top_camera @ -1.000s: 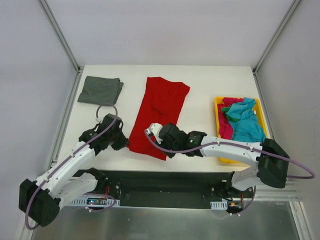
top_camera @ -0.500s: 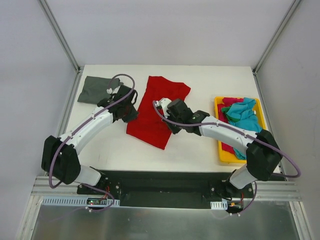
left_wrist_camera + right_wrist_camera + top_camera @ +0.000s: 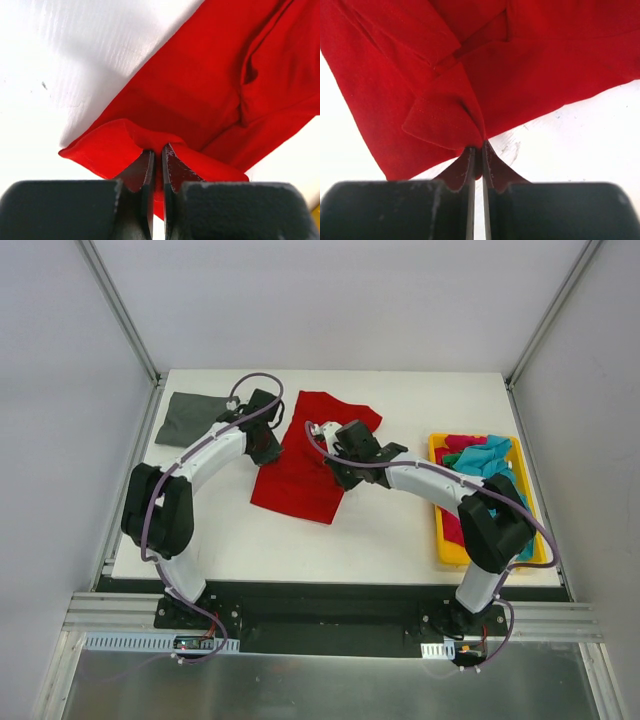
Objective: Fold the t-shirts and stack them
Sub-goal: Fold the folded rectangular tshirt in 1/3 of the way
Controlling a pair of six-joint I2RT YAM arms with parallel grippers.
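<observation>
Top external view: at the far left of the white desk (image 3: 400, 530), toward its back corner, a dark grey t-shirt (image 3: 195, 418) lies folded into a flat, roughly square bundle. Just to its right the left arm reaches across the desk, and the left jaws come down on the left edge of the bright red t-shirt (image 3: 300, 485), which lies in the middle of the desk, a short, broad patch. The left wrist view shows those jaws pressed together on a raised fold of the red cloth (image 3: 125, 145), which bulges up just ahead of the fingertips (image 3: 142, 167) while the rest of the shirt lies creased on the desk beyond. On the shirt's right edge the right jaws sit opposite; the right wrist view shows them pinching a turned-over hemmed corner of the red fabric (image 3: 442, 122), fingertips (image 3: 492, 162) nearly touching, with bare desk to the right of the cloth. Farther right, well apart from the red shirt, a yellow tray (image 3: 450, 558) holds a heap of crumpled shirts: a turquoise t-shirt (image 3: 490, 462) on top and a pinkish-red t-shirt (image 3: 450, 502) under it, the right arm's forearm crossing over the tray.
</observation>
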